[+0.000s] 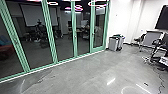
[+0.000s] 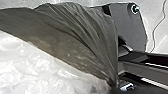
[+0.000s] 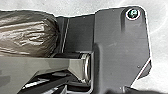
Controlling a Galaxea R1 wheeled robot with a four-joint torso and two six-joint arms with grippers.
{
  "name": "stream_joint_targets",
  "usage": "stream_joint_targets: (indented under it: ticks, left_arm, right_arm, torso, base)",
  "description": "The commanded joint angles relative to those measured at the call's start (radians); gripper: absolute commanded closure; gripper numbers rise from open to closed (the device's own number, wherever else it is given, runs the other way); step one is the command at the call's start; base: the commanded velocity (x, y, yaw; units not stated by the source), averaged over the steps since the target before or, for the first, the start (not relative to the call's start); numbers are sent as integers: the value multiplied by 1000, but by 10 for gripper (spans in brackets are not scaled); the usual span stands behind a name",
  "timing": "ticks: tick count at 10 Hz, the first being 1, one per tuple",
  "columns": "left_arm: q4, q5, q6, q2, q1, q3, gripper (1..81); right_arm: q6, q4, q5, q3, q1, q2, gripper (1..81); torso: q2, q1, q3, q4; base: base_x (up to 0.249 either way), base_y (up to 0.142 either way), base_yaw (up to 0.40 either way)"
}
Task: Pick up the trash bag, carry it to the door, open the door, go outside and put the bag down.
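Left gripper appears to pinch the gathered folds of the trash bag, beside the robot's base plate; right gripper's state cannot be told. Risk: strained film could tear at the folds, or bulk snag on the plate. Pale, crumpled matter adjoins the film; whether contained, undetermined. Grey bin by the wall: contents indiscernible.

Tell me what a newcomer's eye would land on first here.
Probably the trash bag, its dark pleats large in the left wrist view. Next, the green-framed glass wall along the head view's left side, with the grey bin just past its far end, by the white wall.
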Motion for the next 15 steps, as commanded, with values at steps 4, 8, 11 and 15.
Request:
stream_joint_targets:
  ticks: [4, 8, 11, 15]
  left_arm:
    - [-9, 71, 3, -8, -64, 1, 811]
    - [-9, 71, 4, -10, -64, 1, 811]
    - [-9, 71, 4, -10, -64, 1, 811]
    - [-9, 71, 3, -8, -64, 1, 811]
  right_arm:
    - [-3, -5, -52, 5, 47, -3, 10]
    - [-3, -4, -51, 5, 45, -5, 10]
    - [-3, -4, -51, 5, 45, -5, 10]
    - [-3, -4, -51, 5, 45, -3, 10]
  torso:
    - [0, 0, 0, 0]
    - [0, 0, 0, 0]
    - [0, 0, 0, 0]
    - [0, 0, 0, 0]
  base:
    - [113, -16, 0]
    - [118, 0, 0]
    - [136, 0, 0]
    - [139, 0, 0]
